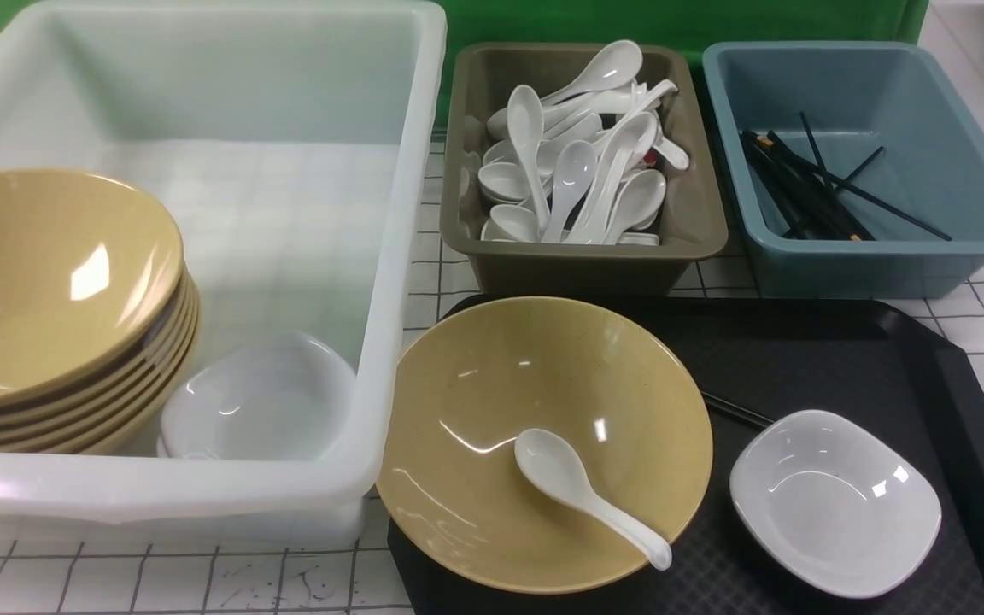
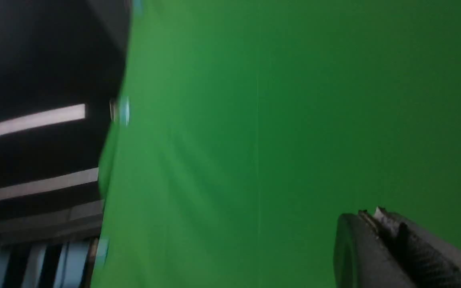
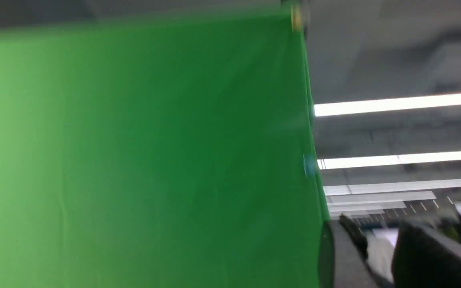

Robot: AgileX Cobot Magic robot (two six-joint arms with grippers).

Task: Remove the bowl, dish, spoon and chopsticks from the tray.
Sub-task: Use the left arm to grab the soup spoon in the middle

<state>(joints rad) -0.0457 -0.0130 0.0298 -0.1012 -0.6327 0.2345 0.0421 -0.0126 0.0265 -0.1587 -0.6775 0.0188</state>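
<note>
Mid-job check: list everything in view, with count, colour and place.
tray: one, black, front right
bowl: one, mustard yellow, on tray's left end
spoon: one, white, lying in bowl
dish: one, white, on tray, right of bowl
chopsticks: black, on tray, mostly hidden behind bowl, count unclear
white tub: one, translucent, left
stacked bowls: about six, yellow, in white tub
spare dishes: white, beside that stack, count unclear
grey-brown tub: one, back centre
spare spoons: many, white, in grey-brown tub
blue tub: one, back right
spare chopsticks: several, black, in blue tub
left gripper: dark, shut, facing green backdrop
right gripper: dark, jaws apart, facing green backdrop
</note>
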